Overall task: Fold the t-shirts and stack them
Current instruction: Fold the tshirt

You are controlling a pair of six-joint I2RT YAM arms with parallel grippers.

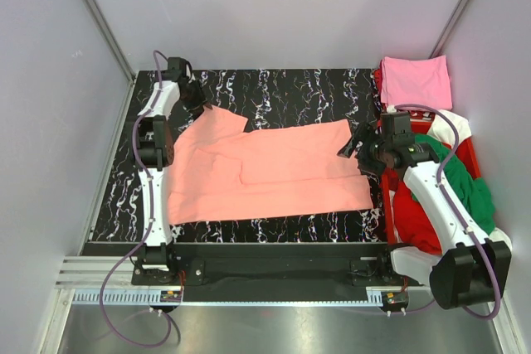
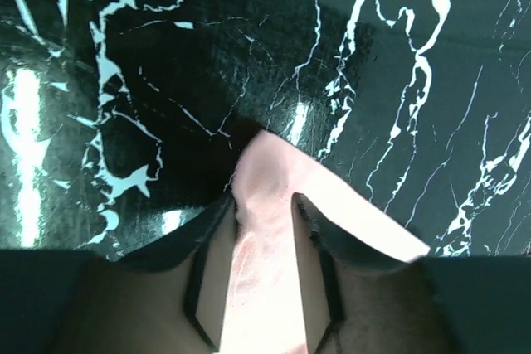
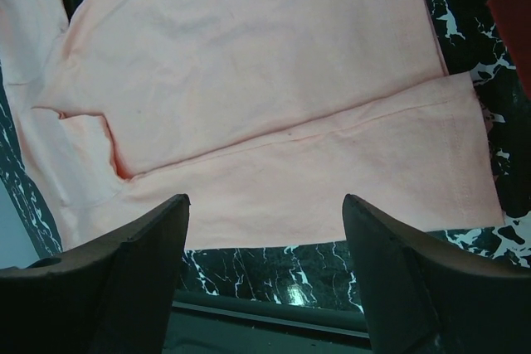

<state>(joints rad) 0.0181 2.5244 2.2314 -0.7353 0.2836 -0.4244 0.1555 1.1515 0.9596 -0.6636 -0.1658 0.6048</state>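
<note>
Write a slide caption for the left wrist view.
Close-up: left gripper bracketing a bunched corner of the salmon shirt over the black marbled table.

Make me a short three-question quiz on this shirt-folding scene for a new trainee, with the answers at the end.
1. True or false: the right gripper is clamped on the salmon-orange t-shirt.
2. Multiple choice: in the top view, the folded pink t-shirt lies at the A) far right, B) near left, C) centre.
3. Fill in: the left gripper has a far-left ____ of the salmon-orange t-shirt between its fingers.
Key: 1 false, it is open above the cloth; 2 A; 3 corner.
</note>
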